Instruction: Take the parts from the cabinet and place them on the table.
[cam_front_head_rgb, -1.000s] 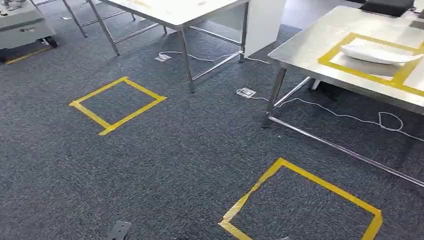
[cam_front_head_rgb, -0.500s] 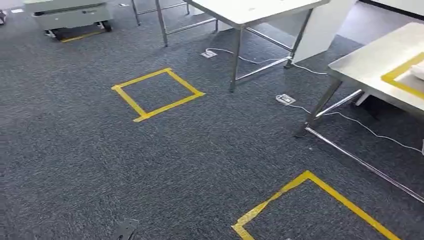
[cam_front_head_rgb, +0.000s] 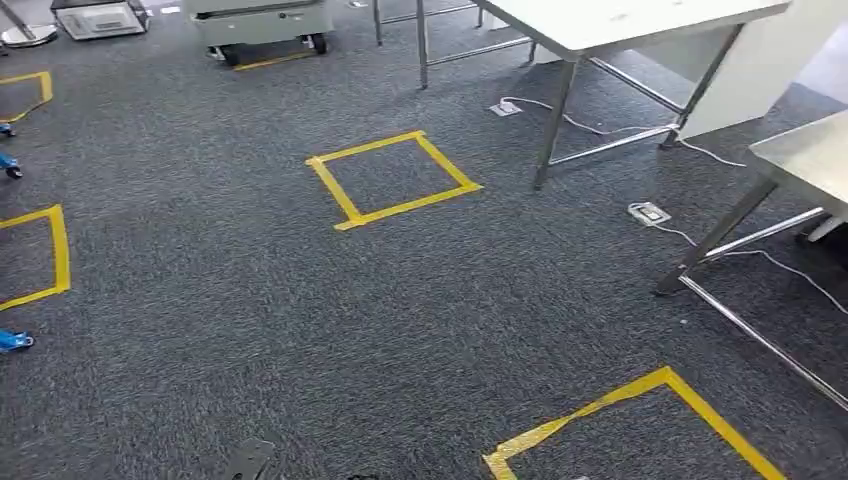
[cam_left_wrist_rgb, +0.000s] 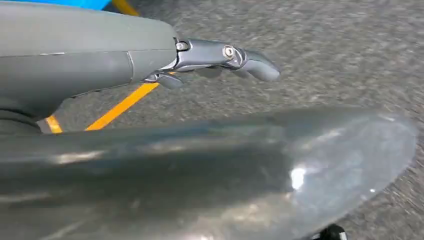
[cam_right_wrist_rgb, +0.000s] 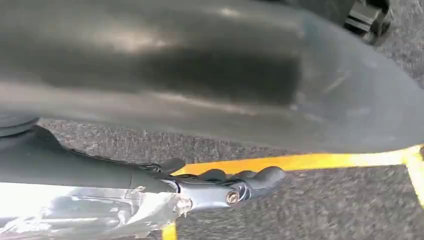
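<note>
Both arms hang at my sides over grey carpet. In the left wrist view my left hand (cam_left_wrist_rgb: 220, 57) holds nothing, its dark fingers stretched out and slightly bent above the floor. My right hand (cam_right_wrist_rgb: 227, 186) is also empty, its fingers lying loosely together over a yellow tape line (cam_right_wrist_rgb: 310, 161). A corner of the steel table (cam_front_head_rgb: 812, 155) reaches in at the right of the head view.
A white table (cam_front_head_rgb: 620, 20) on metal legs stands at the back. Yellow tape squares (cam_front_head_rgb: 392, 178) mark the carpet ahead, with another (cam_front_head_rgb: 640, 420) near my feet. A cable and floor socket (cam_front_head_rgb: 650, 212) lie by the steel table's leg. A grey wheeled cart (cam_front_head_rgb: 262, 20) stands far back; blue pieces (cam_front_head_rgb: 14, 341) lie at the left.
The camera has turned left, so the whole scene has slid to the right. The steel table with its taped top has mostly left the picture; more tape squares and blue pieces have come in on the left.
</note>
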